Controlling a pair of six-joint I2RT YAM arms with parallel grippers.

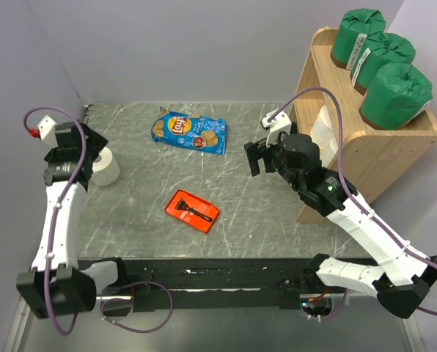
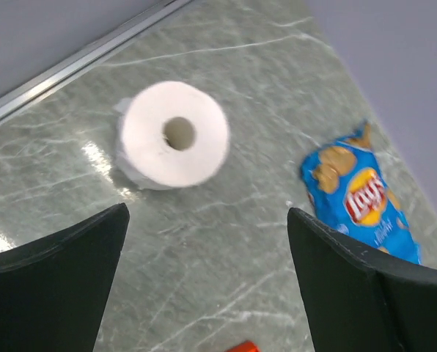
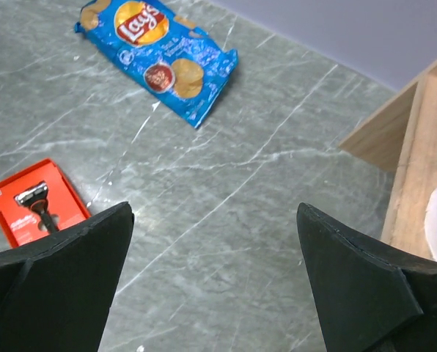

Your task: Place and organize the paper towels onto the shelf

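— Three green-wrapped rolls [image 1: 383, 55] stand in a row on the shelf's [image 1: 380, 158] top level; a white roll [image 1: 323, 128] sits on its lower level, near my right hand [image 3: 215, 220].
— And your hands?
— Both gape wide, holding nothing. My left hand [image 2: 207, 220] hovers over the desk [image 1: 138, 213], with one bare white roll [image 2: 174, 134] standing on end just ahead of it, well apart from the Lay's chip bag [image 2: 358, 194].

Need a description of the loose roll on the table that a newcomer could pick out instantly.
Start at the grey marbled table and go to its left side, by the wall, just ahead of the open left gripper. The roll there is bare white with its hollow core showing. It is the only roll not on the wooden shelf, unlike the three green-wrapped ones on top.
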